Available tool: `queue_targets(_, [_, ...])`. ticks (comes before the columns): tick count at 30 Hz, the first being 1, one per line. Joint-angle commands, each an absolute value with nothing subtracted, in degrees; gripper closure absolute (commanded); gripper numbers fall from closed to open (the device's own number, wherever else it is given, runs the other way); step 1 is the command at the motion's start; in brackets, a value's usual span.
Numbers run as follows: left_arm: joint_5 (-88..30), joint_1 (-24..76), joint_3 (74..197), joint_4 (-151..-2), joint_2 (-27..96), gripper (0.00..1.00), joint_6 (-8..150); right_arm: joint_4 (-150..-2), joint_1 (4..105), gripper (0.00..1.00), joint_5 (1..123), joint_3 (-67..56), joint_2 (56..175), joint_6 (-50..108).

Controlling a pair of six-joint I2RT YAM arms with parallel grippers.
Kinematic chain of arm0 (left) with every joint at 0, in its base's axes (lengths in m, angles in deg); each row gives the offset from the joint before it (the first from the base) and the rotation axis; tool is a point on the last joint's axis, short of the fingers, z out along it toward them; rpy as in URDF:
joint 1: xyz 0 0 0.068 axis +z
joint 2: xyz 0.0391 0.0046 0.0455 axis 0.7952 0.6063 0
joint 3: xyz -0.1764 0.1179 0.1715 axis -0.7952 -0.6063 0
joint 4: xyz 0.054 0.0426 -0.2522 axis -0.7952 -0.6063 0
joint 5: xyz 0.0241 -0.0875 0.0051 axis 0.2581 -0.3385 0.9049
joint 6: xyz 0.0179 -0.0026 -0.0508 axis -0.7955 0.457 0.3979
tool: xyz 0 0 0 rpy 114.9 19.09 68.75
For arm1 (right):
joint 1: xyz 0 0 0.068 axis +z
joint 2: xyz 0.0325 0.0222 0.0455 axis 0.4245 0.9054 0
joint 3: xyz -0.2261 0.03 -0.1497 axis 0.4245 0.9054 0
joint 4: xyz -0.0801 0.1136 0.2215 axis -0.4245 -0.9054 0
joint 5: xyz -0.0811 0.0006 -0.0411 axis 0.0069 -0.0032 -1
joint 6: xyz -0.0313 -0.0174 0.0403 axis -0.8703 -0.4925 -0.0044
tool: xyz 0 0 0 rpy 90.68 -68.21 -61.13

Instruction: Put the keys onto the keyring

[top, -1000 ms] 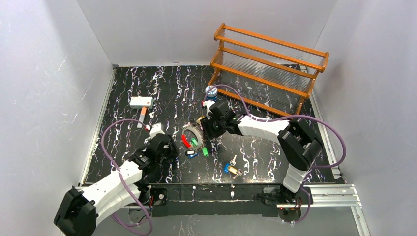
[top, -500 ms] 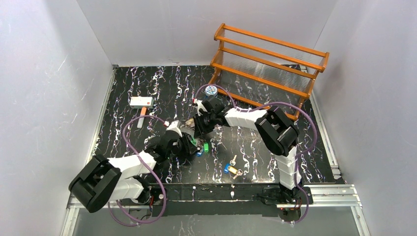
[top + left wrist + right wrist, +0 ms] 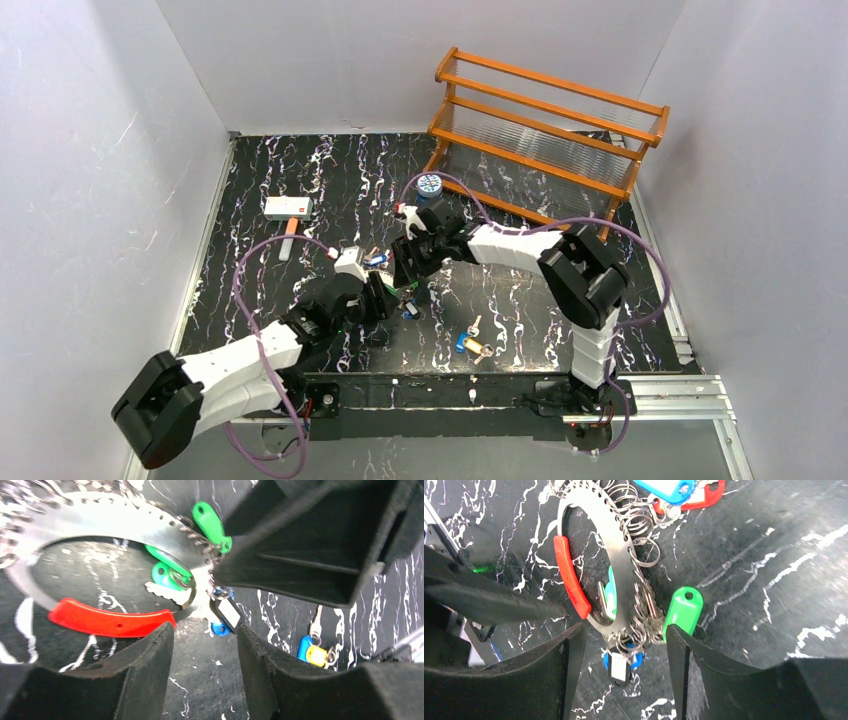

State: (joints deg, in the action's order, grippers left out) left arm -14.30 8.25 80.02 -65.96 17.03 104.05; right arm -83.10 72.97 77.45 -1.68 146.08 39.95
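Observation:
The keyring [image 3: 616, 565] is a broad silvery perforated band with a red grip [image 3: 571, 577], lying flat on the black marbled table. Wire loops on it carry keys and tags: green [image 3: 681, 612], blue [image 3: 664, 487], red [image 3: 711, 495] and a black-and-white tag [image 3: 624, 665]. My right gripper [image 3: 624, 675] is open, its fingers straddling the ring's near end and that tag. My left gripper [image 3: 205, 675] is open at the edge of the keyring [image 3: 115, 525]. A blue and a yellow key [image 3: 470, 343] lie apart, nearer the table's front.
An orange wooden rack [image 3: 545, 130] stands at the back right, with a small round blue-and-white tin [image 3: 429, 185] in front of it. A white box [image 3: 288, 207] lies at the back left. The two grippers are close together over the ring; the right gripper's finger [image 3: 310, 545] fills the left wrist view's upper right.
Over the last second my left gripper has come in from the left to the keyring. My right gripper has shifted left over it. The key cluster has been dragged slightly.

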Motion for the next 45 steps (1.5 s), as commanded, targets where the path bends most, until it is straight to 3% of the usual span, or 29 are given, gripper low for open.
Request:
queue_targets(1, [-2.2, 8.5, 82.6, -79.3, 10.9, 0.50, 103.6, -82.2, 72.0, 0.32, 73.5, 1.7, 138.9, 39.9])
queue_targets(9, [0.1, 8.7, 84.0, -82.1, 11.3, 0.47, 104.0, -81.3, 72.1, 0.39, 77.6, 7.5, 135.9, 38.1])
queue_targets(17, [-1.1, 8.7, 84.3, -79.6, 14.3, 0.47, 104.0, -76.1, 76.1, 0.56, 85.7, 12.5, 138.4, 39.8])
queue_targets(20, [-1.4, 8.7, 84.2, -79.1, 14.8, 0.47, 104.0, -73.2, 79.6, 0.73, 88.0, 12.7, 138.9, 40.1])
queue_targets(22, [-1.6, 8.7, 83.9, -79.1, 15.1, 0.47, 104.2, -71.1, 81.6, 0.78, 89.6, 13.6, 138.2, 39.7])
queue_targets(27, [-1.6, 8.7, 83.2, -79.1, 14.6, 0.47, 104.4, -68.6, 80.9, 0.77, 84.5, 16.7, 133.1, 40.0])
queue_targets(35, [-0.7, 8.7, 83.3, -80.7, 11.9, 0.47, 104.5, -74.5, 77.2, 0.51, 73.0, 13.7, 132.6, 39.4])
queue_targets(38, [-0.1, 8.7, 83.5, -81.4, 11.0, 0.46, 104.3, -75.5, 77.1, 0.48, 71.8, 11.7, 135.6, 37.4])
queue_targets(42, [0.5, 8.7, 84.1, -82.9, 10.6, 0.45, 104.1, -76.1, 77.7, 0.51, 76.0, 11.1, 139.6, 36.1])
queue_targets(45, [1.1, 8.7, 84.2, -83.4, 10.3, 0.44, 104.1, -73.8, 78.4, 0.69, 81.0, 11.2, 141.1, 36.6])
